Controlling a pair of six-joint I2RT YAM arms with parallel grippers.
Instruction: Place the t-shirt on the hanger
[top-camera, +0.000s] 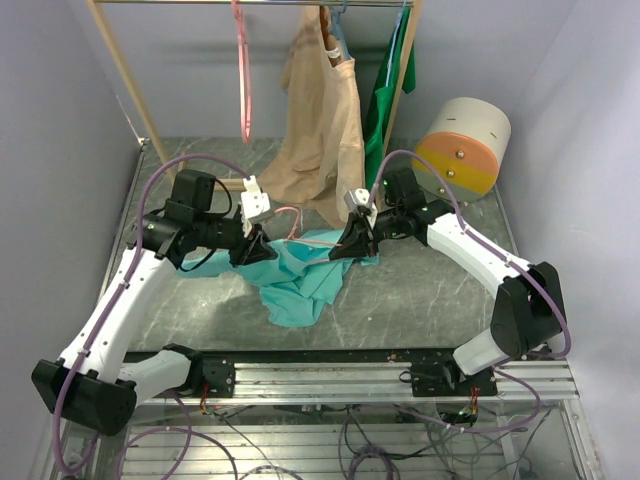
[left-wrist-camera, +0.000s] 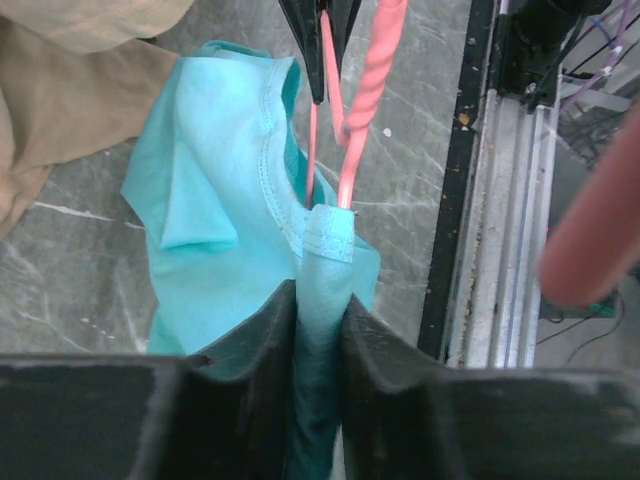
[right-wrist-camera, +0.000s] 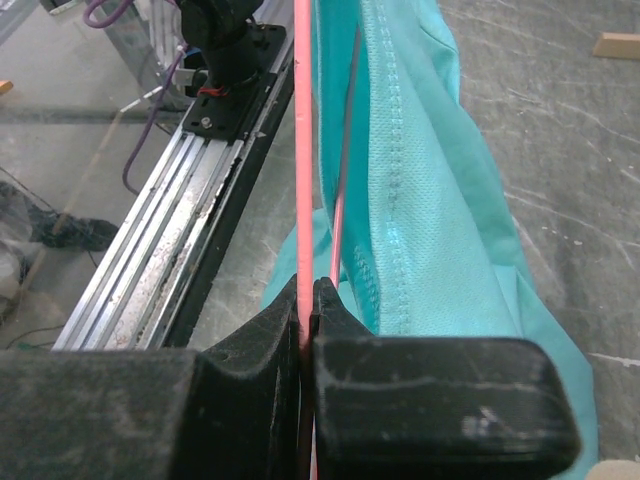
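- Near edge: the aluminium rail (top-camera: 400, 375) carries both arm bases; no writing on it is readable.
- Mid-table: the t-shirt (top-camera: 300, 285) lies crumpled between the arms, its upper edge held up against the hanger (right-wrist-camera: 302, 150).
- Left gripper (left-wrist-camera: 318, 300): jaws closed around a bunched fold of the t-shirt by the collar hem.
- Right gripper (right-wrist-camera: 305, 292): jaws pinched tight on the hanger's thin pink wire.
- Handling, as I judge it:
  - The cloth is light and limp, and will sag or bunch. The stitched collar and shoulder seams offer the firmest hold.
  - The hanger looks stiff and smooth, so fabric may slide off.
- Far: a beige garment (top-camera: 325, 130), a second pink hanger (top-camera: 243, 80) and a dark green garment (top-camera: 385, 100) hang there; no labels are legible.
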